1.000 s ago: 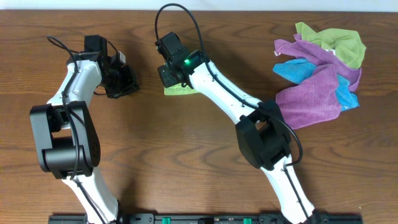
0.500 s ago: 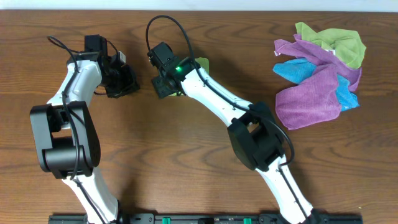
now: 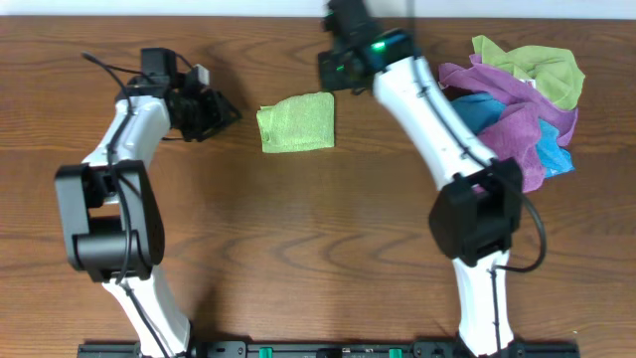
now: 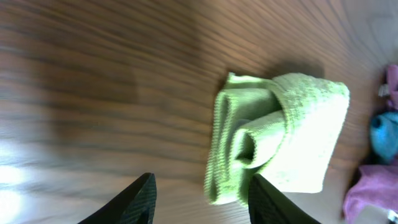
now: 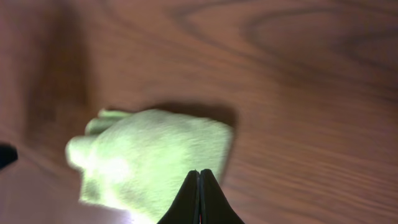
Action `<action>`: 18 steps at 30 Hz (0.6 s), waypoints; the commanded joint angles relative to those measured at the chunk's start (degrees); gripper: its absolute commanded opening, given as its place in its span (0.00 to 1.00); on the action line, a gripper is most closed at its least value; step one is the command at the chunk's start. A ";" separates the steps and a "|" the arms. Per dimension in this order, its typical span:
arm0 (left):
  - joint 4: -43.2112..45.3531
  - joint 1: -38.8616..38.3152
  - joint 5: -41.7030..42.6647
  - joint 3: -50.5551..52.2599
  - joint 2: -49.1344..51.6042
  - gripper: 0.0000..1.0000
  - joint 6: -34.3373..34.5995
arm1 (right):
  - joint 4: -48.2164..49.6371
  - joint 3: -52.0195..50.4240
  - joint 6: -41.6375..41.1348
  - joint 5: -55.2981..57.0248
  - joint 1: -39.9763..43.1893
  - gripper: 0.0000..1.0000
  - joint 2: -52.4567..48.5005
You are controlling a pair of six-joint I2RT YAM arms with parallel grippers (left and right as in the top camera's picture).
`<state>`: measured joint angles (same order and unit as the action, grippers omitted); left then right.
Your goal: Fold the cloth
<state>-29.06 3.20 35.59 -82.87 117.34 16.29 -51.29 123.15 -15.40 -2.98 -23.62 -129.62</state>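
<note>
A small light-green cloth lies folded into a compact square on the wooden table, left of centre at the back. It shows in the left wrist view with its folded layers facing the camera, and in the right wrist view. My left gripper is open and empty, just left of the cloth, its fingers apart from it. My right gripper is shut and empty, raised above the table behind the cloth's right side; its fingertips are pressed together.
A heap of purple, blue and green cloths lies at the back right, under my right arm's reach. A corner of it shows in the left wrist view. Bare wood surrounds the folded cloth.
My right gripper has left the folded green cloth and swung up and to the right, uncovering it. My left gripper has shifted slightly right toward the cloth.
</note>
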 commanded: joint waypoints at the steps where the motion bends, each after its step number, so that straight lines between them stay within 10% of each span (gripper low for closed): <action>1: 1.84 -1.66 6.54 0.13 4.22 0.51 3.74 | 0.87 -4.96 -1.99 -6.54 2.03 0.01 -1.40; 18: 8.17 -4.74 9.40 0.13 9.14 0.70 10.75 | 8.63 -14.91 -2.36 -10.69 2.82 0.01 -6.16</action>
<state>-20.93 -0.49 45.34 -82.89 125.10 25.56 -43.16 108.55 -16.99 -11.70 -20.49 -134.26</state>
